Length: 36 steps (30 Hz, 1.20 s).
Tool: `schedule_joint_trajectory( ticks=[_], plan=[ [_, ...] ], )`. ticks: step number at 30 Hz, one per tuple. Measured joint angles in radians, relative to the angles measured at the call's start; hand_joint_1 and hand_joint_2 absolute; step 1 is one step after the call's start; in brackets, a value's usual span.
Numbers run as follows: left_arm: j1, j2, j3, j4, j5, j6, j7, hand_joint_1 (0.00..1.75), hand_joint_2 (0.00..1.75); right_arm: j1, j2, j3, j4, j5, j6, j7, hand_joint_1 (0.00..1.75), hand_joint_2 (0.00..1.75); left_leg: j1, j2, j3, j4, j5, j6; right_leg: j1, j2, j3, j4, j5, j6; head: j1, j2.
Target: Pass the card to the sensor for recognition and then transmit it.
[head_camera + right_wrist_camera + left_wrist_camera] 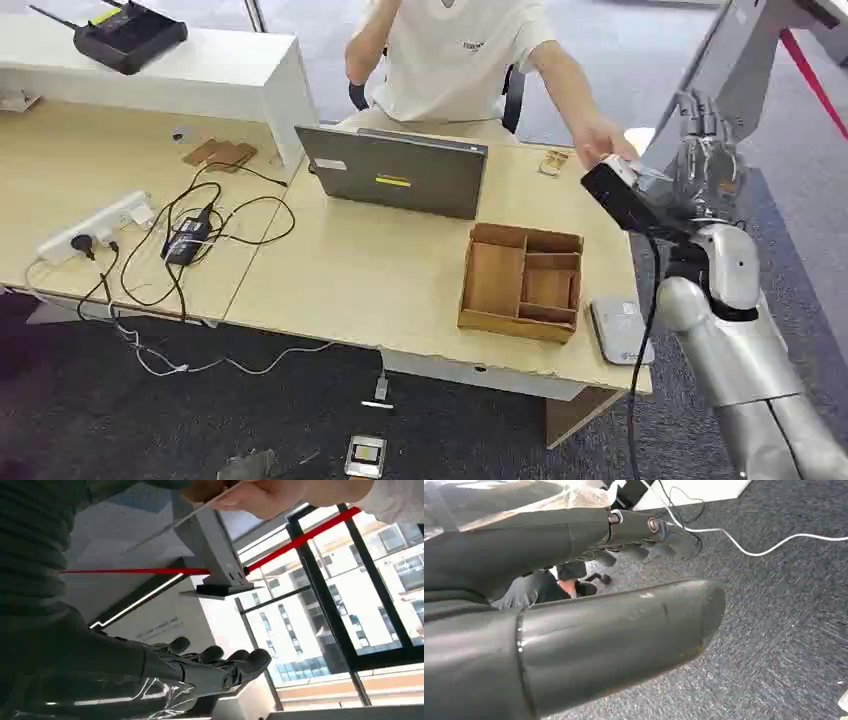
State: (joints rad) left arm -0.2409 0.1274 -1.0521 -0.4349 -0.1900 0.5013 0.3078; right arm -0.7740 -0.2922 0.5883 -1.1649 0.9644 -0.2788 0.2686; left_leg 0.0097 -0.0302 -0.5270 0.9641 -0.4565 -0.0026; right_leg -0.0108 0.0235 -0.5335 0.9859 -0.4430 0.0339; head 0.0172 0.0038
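My right hand (708, 165) is raised past the table's (340, 280) far right corner with fingers (225, 662) spread and empty, and the card (200, 511) sits edge-on in the person's hand (603, 143) just beside them, so I judge the handover not yet made.

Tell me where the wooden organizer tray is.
In the head view, the wooden tray sits on the desk's right part, between the laptop and the grey sensor pad at the right edge.
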Motion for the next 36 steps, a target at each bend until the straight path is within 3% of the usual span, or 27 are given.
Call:
schedule_joint_trajectory(
  ticks=[9,18,20,21,36],
  plan=[
    [0.006,0.002,0.001,0.000,-0.017,-0.014,0.005,0.00,0.00,-0.058,0.037,0.110,0.186,-0.001,0.053,-0.004,0.00,1.75,0.000,0.001,-0.001,0.000,0.000,0.000,0.000,0.001,-0.002,0.000,0.000,0.000,0.000,0.000],
    [0.021,0.006,0.005,-0.001,-0.032,-0.010,0.013,0.00,0.00,-0.094,0.062,0.152,0.283,-0.013,0.050,-0.004,0.00,1.75,0.000,0.001,-0.001,0.000,0.000,0.000,0.000,0.000,-0.002,0.000,0.000,0.000,0.000,0.000],
    [0.023,0.007,0.005,-0.001,-0.034,-0.010,0.014,0.00,0.00,-0.097,0.064,0.156,0.294,-0.017,0.050,-0.004,0.09,1.75,0.000,0.001,-0.001,0.000,0.000,0.000,0.000,0.000,-0.002,0.000,0.000,0.000,0.000,0.000],
    [0.024,0.008,0.005,-0.001,-0.035,-0.010,0.015,0.00,0.00,-0.098,0.065,0.158,0.301,-0.017,0.049,-0.004,1.75,1.75,0.000,0.001,-0.001,0.000,0.000,0.000,0.000,0.000,-0.002,0.000,0.000,0.000,0.000,0.000],
    [0.029,0.010,0.014,-0.002,-0.063,-0.013,0.018,0.00,0.00,-0.099,0.064,0.173,0.317,-0.046,0.040,0.000,1.73,1.75,0.000,0.001,-0.001,0.000,0.000,0.000,0.000,0.001,-0.002,0.000,0.000,0.000,0.000,0.000]
  ],
)
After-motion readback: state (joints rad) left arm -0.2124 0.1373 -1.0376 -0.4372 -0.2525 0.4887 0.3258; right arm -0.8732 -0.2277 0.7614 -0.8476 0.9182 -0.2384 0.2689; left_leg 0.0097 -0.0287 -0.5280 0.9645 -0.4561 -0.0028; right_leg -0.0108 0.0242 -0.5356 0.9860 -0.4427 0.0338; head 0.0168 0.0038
